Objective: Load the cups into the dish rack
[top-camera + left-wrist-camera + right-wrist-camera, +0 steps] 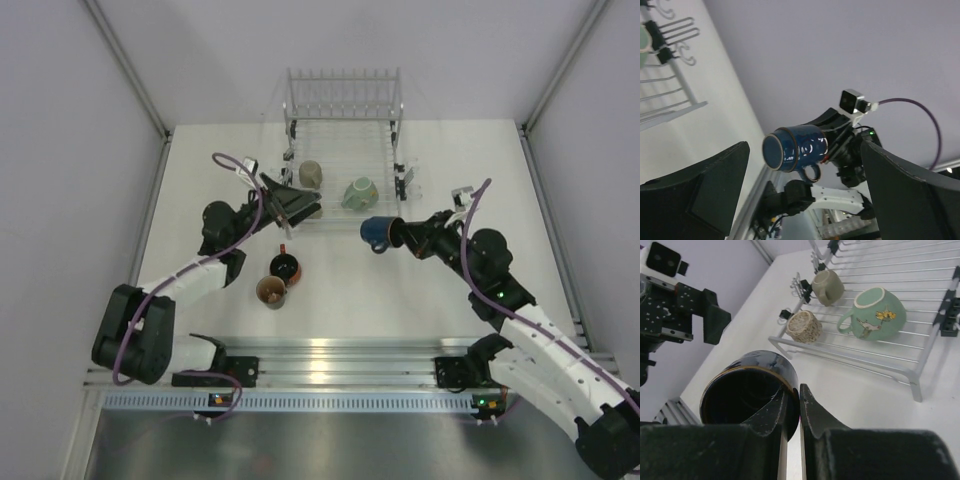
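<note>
A: Right claw (796, 390), contents?
B: Pinched shut on the rim of the dark blue mug (747, 385); mug aloft, lying sideways, base toward 9 o'clock.
A: Dish rack (340, 140)?
B: Your 11 o'clock, near. Left claw (295, 205): spread wide, empty.

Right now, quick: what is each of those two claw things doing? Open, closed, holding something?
Left tool: open, holding nothing.
Right tool: closed on the rim of the dark blue mug.
</note>
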### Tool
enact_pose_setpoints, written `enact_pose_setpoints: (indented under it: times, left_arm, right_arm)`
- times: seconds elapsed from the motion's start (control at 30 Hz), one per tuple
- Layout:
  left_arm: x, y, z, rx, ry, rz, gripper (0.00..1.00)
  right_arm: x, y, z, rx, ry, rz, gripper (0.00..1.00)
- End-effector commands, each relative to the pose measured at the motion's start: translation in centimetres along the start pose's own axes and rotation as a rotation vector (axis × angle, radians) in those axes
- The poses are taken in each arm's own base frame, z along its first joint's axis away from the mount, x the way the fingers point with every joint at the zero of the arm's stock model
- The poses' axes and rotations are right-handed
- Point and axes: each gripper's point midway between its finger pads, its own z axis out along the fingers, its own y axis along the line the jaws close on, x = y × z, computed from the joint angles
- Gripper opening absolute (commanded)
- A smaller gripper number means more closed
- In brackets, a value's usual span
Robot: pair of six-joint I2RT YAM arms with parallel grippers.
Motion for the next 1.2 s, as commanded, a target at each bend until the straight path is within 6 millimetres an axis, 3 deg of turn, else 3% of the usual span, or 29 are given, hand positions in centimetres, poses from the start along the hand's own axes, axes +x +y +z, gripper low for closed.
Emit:
enact_pose_setpoints:
  times: [0.0,0.2,0.53,0.87,1.17]
  left_arm:
    - [0.2,-8.3,-0.7,0.327,0.045,0.008,0.99]
    - [2.3,-8.9,1.7,0.350,0.111,-0.079,0.99]
    - [5.4,-9.5,4.8,0.376,0.204,-0.142,0.99]
    - [7.3,-11.3,6.1,0.421,0.268,-0.154,0.99]
    - [9.4,-11.6,6.6,0.431,0.342,-0.175,0.99]
  right_arm:
    - [-7.2,5.8,-1.2,-0.257,-0.278,0.002,0.00]
    - [-8.4,7.2,-1.9,-0.344,-0.352,-0.009,0.00]
    - [-8.9,7.7,-2.3,-0.370,-0.380,-0.011,0.00]
    - [-8.6,7.6,-2.0,-0.371,-0.373,-0.016,0.00]
    - [-8.4,7.3,-1.7,-0.370,-0.365,-0.011,0.00]
